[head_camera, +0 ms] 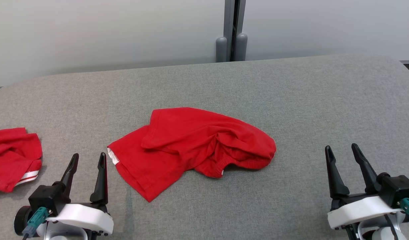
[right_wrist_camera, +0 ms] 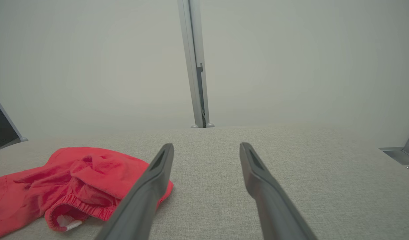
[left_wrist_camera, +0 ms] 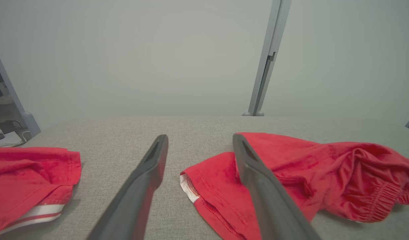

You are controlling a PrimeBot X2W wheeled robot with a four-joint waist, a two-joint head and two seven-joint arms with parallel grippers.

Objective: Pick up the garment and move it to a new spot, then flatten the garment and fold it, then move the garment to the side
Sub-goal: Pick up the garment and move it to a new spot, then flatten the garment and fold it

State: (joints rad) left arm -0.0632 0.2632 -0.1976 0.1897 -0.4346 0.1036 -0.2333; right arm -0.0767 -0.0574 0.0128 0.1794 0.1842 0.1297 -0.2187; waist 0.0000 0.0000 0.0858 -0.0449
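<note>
Garment point(head_camera: 191, 143) crumpled mid table point(head_camera: 324, 100), bare room to R; L gripper point(head_camera: 89, 155), R gripper point(head_camera: 340, 146) both spread, empty.

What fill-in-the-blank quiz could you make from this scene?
1. The crumpled shorts on the grey table are ____ in colour.
2. The left pincer and the right pincer both stand ____, holding nothing.
3. The striped garment lies nearer the ____ pincer.
Missing words: red; open; left.

My left gripper point(head_camera: 88, 156) sits low on my left, jaws spread wide and holding nothing; my right gripper point(head_camera: 341, 147) mirrors it on my right.
</note>
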